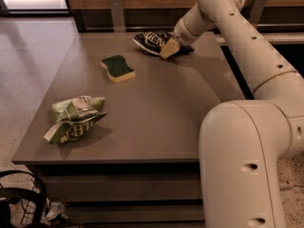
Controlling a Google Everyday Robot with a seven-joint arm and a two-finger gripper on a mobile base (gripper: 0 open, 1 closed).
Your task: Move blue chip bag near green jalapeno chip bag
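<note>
Blue bag (151, 40): flat at far edge of table (161, 113), long axis left-right | green bag (73, 118): near-left corner, well apart | sponge (117, 68): between them | arm (247, 56): arches in from right, wrist angled down | gripper (170, 48): on blue bag's middle, hiding part of it; cannot tell whether it grasps.

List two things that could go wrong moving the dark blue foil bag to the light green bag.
1. The claw sits near the middle of the glossy dark blue chip bag; the bag may slip free.
2. The green-topped sponge lies between it and the light green bag; a low path might knock it.
</note>
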